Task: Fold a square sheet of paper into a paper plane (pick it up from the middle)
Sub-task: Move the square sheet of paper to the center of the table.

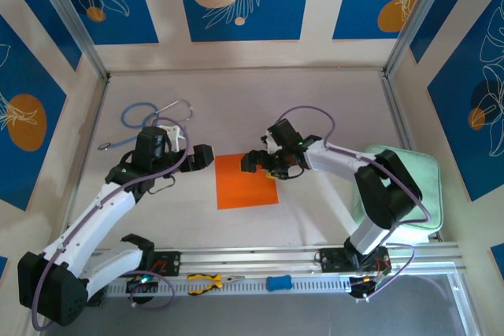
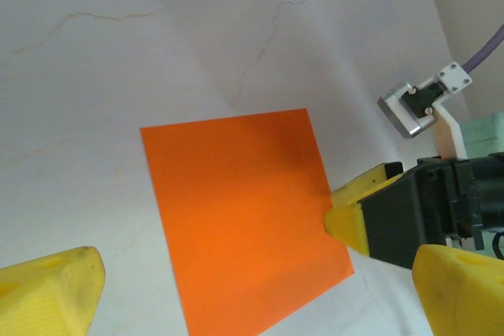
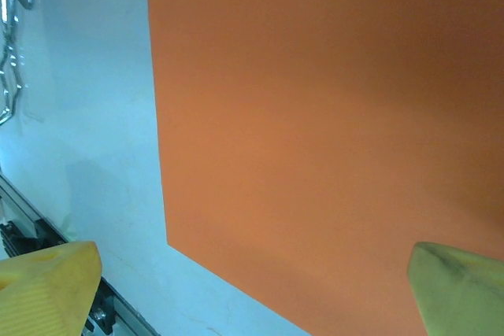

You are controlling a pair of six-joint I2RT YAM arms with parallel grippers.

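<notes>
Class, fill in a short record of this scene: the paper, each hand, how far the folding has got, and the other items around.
paper: orange square, flat on the table, no creases
left hand: open, empty, just left of the paper
right hand: open, empty, over the paper's far right corner
folding: not begun
other items: green pad at the right; pliers at the near edge; stethoscope at the far left
</notes>
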